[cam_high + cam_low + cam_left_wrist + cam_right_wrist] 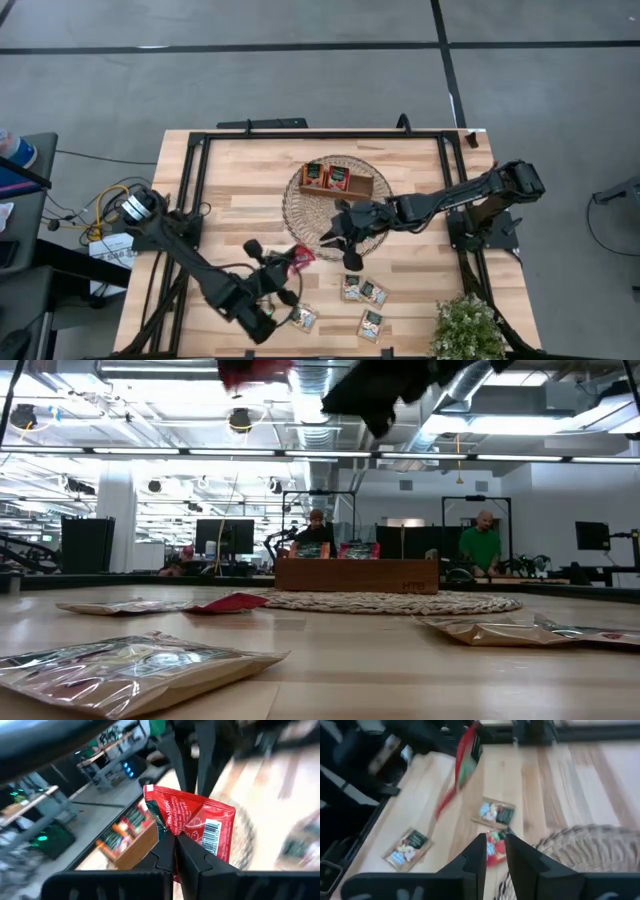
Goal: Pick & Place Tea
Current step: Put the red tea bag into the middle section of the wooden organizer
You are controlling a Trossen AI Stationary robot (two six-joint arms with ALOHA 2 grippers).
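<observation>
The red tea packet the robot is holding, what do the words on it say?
Red sachet in the left tool: white lettering and a barcode, too blurred to read.
Sachets on the table: labels too small to read.
Nothing else is readable.

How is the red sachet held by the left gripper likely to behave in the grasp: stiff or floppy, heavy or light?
The red sachet looks creased where the left gripper pinches it, so it is probably thin and floppy. It stands up from a single pinch at one edge, suggesting very little weight. Its surface looks glossy, so it may slip.
</observation>
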